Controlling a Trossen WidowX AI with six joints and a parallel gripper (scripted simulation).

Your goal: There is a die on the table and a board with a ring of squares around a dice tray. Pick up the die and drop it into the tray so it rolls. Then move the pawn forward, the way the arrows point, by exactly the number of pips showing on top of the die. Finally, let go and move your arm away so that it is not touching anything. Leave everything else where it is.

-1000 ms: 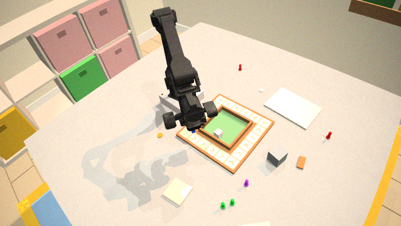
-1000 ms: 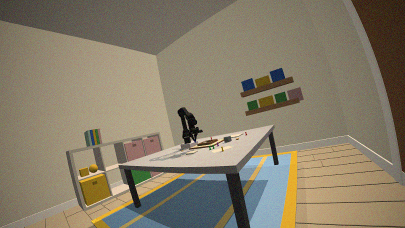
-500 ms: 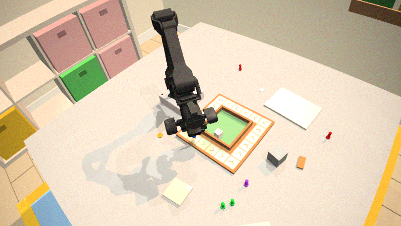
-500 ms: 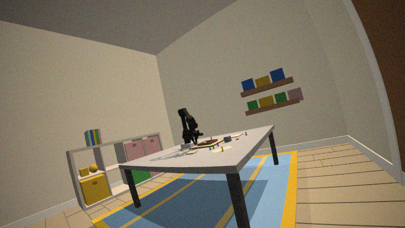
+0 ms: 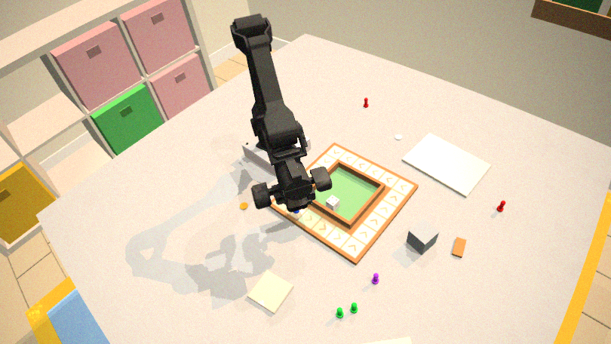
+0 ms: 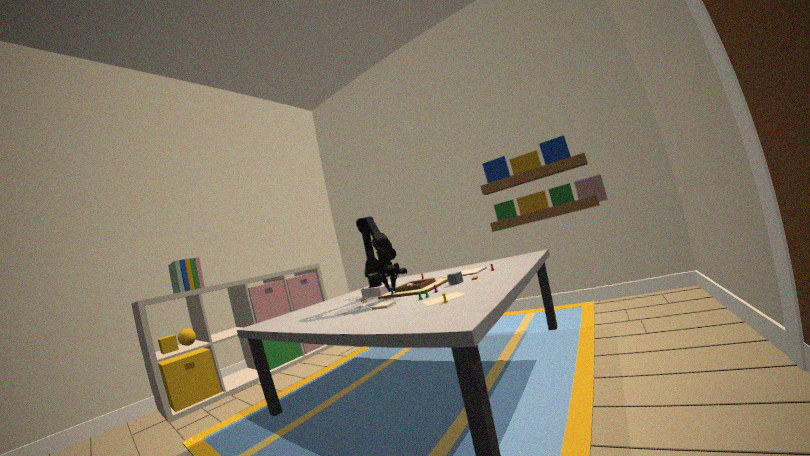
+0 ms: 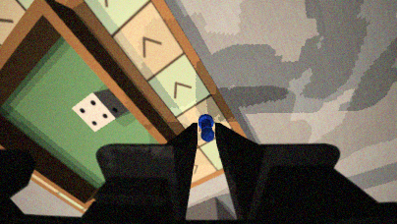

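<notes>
The blue pawn (image 5: 296,211) (image 7: 206,122) stands on the square beside the near-left corner square of the board (image 5: 363,234) (image 7: 147,44). My gripper (image 7: 205,127) is slightly open around it, one fingertip on each side, with thin gaps beside the pawn in the wrist view. In the top view the gripper body hides most of the pawn and the fingertips. The white die (image 5: 332,201) (image 7: 93,112) rests on the green floor of the dice tray (image 5: 352,188) (image 7: 54,118), with four pips on top.
The tray's raised wall is close beside the gripper. A purple pawn (image 5: 375,278), two green pawns (image 5: 339,312) (image 5: 354,308), two red pawns (image 5: 366,102) (image 5: 501,206), a grey block (image 5: 422,239), an orange tile (image 5: 459,247) and an orange disc (image 5: 244,206) lie around the board.
</notes>
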